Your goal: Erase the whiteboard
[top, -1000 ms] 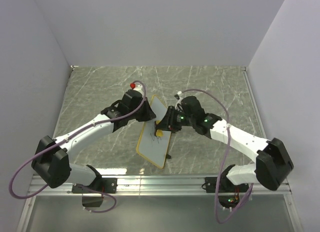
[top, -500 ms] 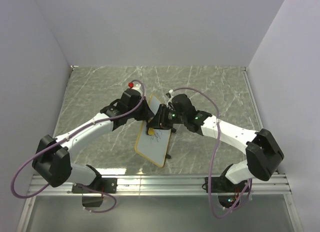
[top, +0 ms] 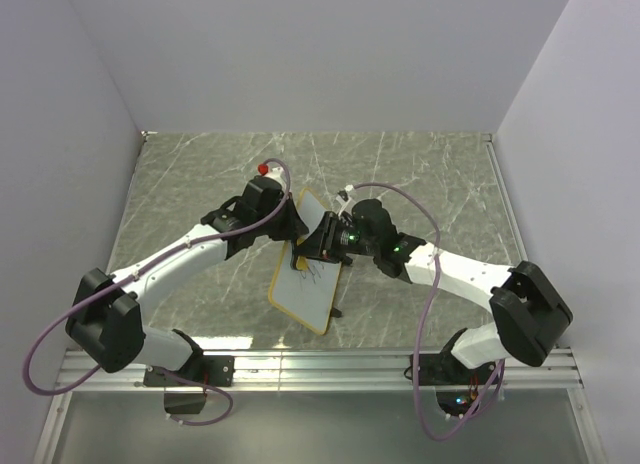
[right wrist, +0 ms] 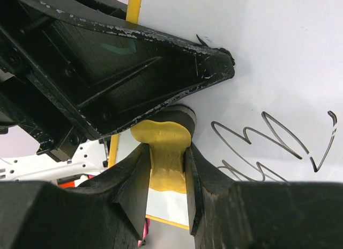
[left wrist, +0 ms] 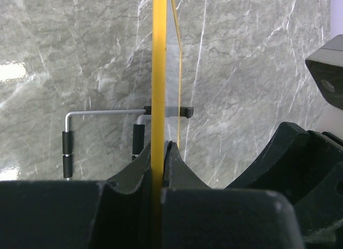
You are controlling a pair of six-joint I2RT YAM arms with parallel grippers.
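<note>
The whiteboard [top: 308,284] is held tilted, its yellow edge clamped in the left tool [left wrist: 159,152]. A yellow eraser [right wrist: 162,141] is gripped by the right tool [right wrist: 163,158] and pressed to the board. Wiping is judged in hand; the scribble [right wrist: 268,133] right of that tool must be swept next.

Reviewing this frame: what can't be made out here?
Top external: the eraser is partly hidden under the right gripper.
Left wrist: the whiteboard shows edge-on in the left gripper; its face is unseen.
Right wrist: the scribble runs behind that gripper's finger, so its full extent is unknown.
</note>
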